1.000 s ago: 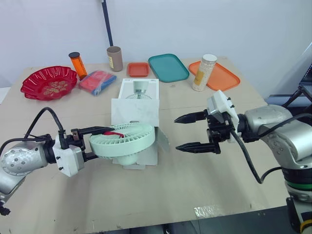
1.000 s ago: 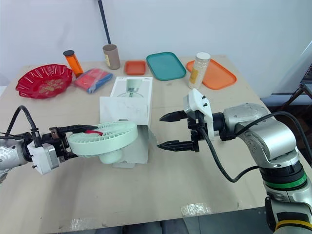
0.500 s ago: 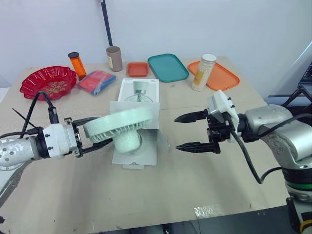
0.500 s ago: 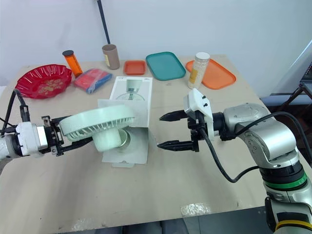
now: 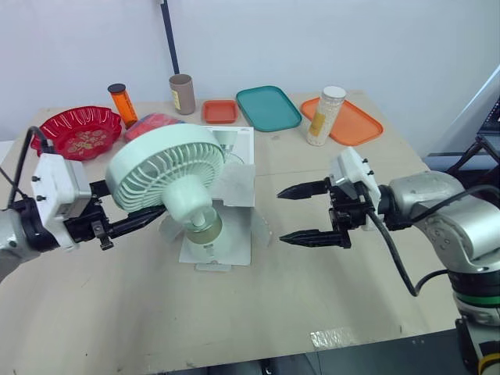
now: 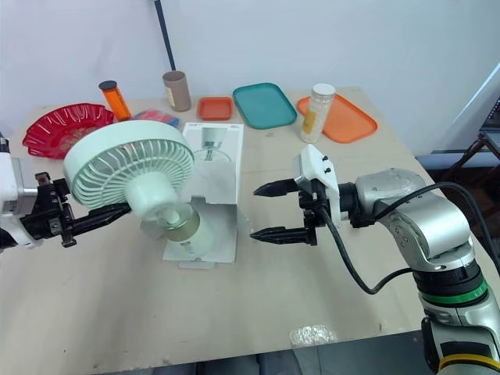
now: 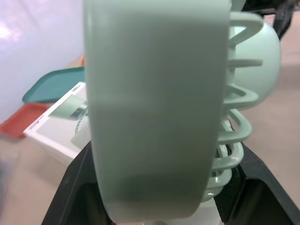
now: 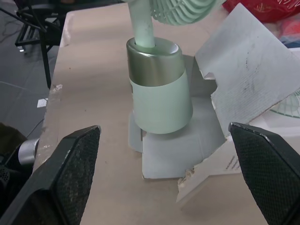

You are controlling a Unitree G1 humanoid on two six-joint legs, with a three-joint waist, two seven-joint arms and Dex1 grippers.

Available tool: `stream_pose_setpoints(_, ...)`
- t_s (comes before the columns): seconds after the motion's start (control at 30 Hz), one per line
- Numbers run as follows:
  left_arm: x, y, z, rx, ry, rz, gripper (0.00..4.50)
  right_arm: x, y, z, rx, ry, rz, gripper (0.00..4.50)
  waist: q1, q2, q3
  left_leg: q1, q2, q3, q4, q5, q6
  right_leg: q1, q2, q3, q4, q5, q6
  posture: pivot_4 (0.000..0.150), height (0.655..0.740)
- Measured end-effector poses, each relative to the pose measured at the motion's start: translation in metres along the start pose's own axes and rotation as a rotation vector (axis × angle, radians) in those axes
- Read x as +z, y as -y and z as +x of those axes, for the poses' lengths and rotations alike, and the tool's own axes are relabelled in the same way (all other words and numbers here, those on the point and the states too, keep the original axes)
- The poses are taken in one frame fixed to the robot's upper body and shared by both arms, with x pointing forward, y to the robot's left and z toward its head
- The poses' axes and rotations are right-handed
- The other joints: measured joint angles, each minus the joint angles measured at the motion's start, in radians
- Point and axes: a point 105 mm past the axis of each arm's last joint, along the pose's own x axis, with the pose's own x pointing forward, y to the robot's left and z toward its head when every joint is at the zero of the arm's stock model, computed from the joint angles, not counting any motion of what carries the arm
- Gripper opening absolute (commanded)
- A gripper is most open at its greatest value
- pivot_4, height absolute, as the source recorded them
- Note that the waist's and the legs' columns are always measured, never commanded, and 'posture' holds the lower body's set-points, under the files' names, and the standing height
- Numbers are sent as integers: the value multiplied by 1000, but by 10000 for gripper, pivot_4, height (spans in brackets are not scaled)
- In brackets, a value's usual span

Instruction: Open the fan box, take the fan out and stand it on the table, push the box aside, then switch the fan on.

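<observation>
Since a second ago, fan (image 5: 166,176) swung from flat to upright. Left gripper (image 5: 139,209) clamps its grille rim, base hanging over the opened fan box (image 5: 230,244). Right gripper (image 5: 281,216), right of the box: jaws wide, empty. I should carry the fan clear of the box, lower its base flat, and release only once it is steady. Teal tray (image 5: 269,108) lies beyond the box.

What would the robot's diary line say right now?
step: fan out; left gripper: shut on fan, upright over box; right gripper: open, empty; box: flaps open
</observation>
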Motion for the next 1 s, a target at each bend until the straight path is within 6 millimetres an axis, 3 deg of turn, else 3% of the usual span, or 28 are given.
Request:
stream_pose_setpoints(0.5,2,16,-48,244,-131,-239,20329,1,-6,12,63,38,17,45000,2,-1,0,0,0,0,1,0,0,1,0,0,0,0,0,1500,7400)
stream_pose_setpoints(0.73,1,16,-83,398,-209,-266,20329,0,-8,17,98,50,10,45000,1,-1,0,1,0,1,0,0,0,1,0,0,0,-1,-1,1500,7400)
stream_pose_setpoints(1.0,-8,30,-123,540,-309,-308,20329,5,-4,18,92,53,2,45000,1,-2,0,2,1,2,0,0,-1,1,1,1,-1,-1,-1,1500,7400)
